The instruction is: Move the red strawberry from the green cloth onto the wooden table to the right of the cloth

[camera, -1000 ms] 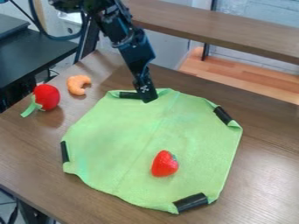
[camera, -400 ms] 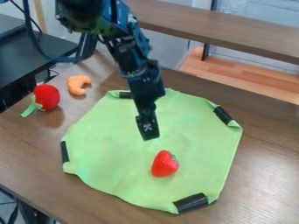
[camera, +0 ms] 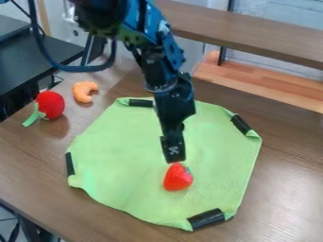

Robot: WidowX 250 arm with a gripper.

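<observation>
**Claw at the far side of the strawberry, over green cloth**

Claw point(camera: 174, 156): black, hanging down over the middle of the cloth, its tip just beside the far edge of the red strawberry point(camera: 178, 178). Contact between the two: cannot tell. Whether the claw stands apart or together: cannot tell from this angle. The arm point(camera: 165, 71) enters from the far left and slants down toward the near right; a dark cable point(camera: 75, 69) loops out on its left.

Strawberry: lies on the cloth, right of its middle and toward the near side. Small green patch at its far right.

Green cloth point(camera: 120, 160): spread on the brown wooden table point(camera: 284, 189), outline roughly many-sided. Black pieces at four places along its border: far left point(camera: 140, 102), far right point(camera: 240, 124), left point(camera: 70, 164) and near right point(camera: 206, 219). The near right one looks the thickest.

Off the cloth, far left part of the table: a curved orange toy point(camera: 81, 93), and nearer and further left, a round red toy point(camera: 51, 104) with a green strip point(camera: 33, 116) at its near left side. These two are apart.

Surroundings: dark table point(camera: 54, 54) at the far left; brown shelf point(camera: 252, 37) across the far right, above a lighter wooden surface point(camera: 259, 81).
</observation>
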